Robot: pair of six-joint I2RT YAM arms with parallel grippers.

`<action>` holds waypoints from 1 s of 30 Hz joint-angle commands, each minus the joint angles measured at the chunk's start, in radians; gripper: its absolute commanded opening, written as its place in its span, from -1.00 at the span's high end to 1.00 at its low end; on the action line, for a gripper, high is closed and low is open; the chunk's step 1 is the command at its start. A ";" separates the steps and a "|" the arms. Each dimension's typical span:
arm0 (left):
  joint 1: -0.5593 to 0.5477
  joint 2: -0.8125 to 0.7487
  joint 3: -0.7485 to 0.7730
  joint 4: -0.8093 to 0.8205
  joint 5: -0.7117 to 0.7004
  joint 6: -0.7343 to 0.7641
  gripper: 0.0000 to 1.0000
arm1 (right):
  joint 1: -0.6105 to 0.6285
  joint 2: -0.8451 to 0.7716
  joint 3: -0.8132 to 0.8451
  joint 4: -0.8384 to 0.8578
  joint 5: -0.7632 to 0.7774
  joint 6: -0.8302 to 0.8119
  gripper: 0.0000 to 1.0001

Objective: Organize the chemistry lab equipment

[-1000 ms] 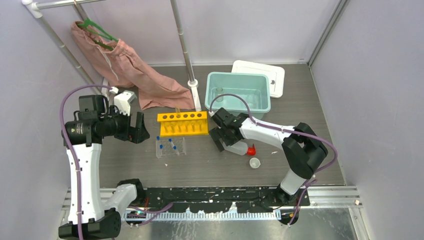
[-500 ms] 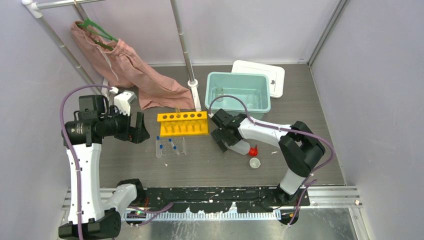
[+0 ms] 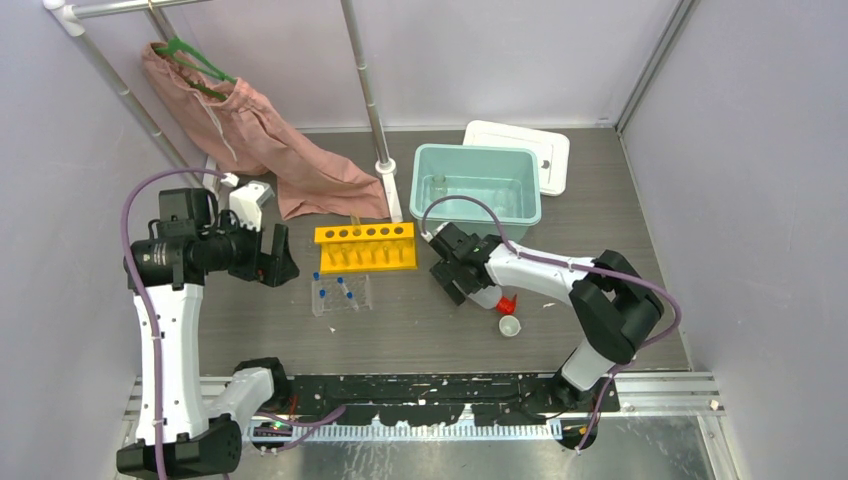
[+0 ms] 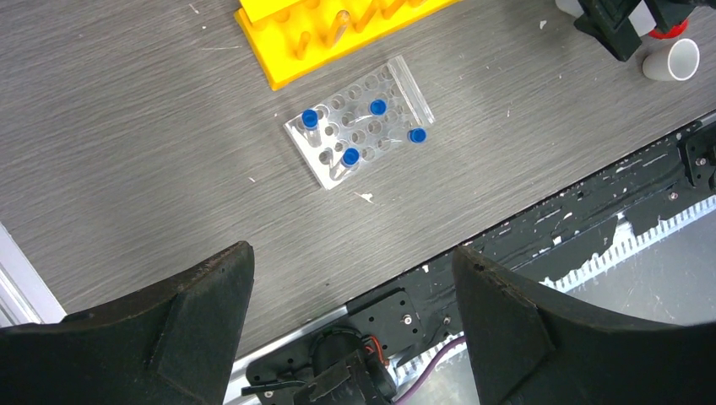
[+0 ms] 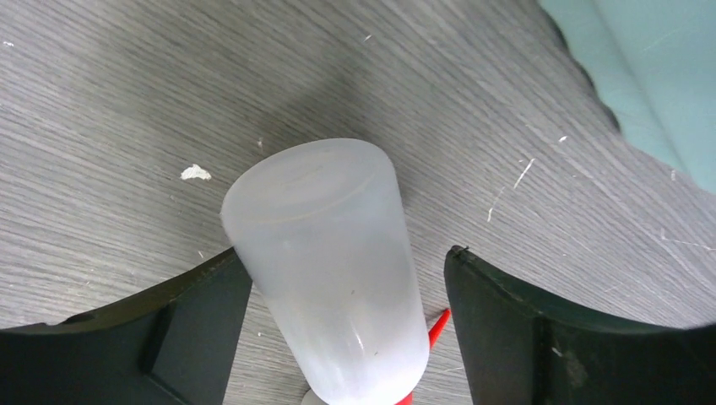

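The right tool (image 3: 452,280) is straddling the white squeeze bottle (image 5: 325,245), which is lying on its side on the desk (image 5: 127,126) near the teal bin (image 3: 478,149), its red nozzle (image 3: 507,303) pointing away from the tiny white cup (image 3: 510,326). The fingers are spread to either side of the bottle's body and not clamped, apparently lining up a grasp. The left tool (image 4: 350,253) is hanging released above the clear well tray (image 4: 359,131), likely awaiting its turn.

Well tray (image 3: 341,294) just before tube rack (image 3: 365,247); squeeze bottle (image 3: 488,297) and cup (image 3: 510,326) to their right
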 commanded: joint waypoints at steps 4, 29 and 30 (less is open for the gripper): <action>-0.002 0.015 0.056 -0.003 -0.002 0.020 -0.75 | -0.001 -0.084 -0.010 0.061 0.049 -0.033 -0.49; -0.001 0.012 0.114 -0.044 -0.001 0.037 -0.75 | -0.002 -0.028 -0.037 0.090 0.024 -0.012 -0.41; -0.001 0.013 0.115 -0.044 0.000 0.036 -0.75 | -0.002 -0.022 -0.034 0.087 0.017 -0.014 -0.41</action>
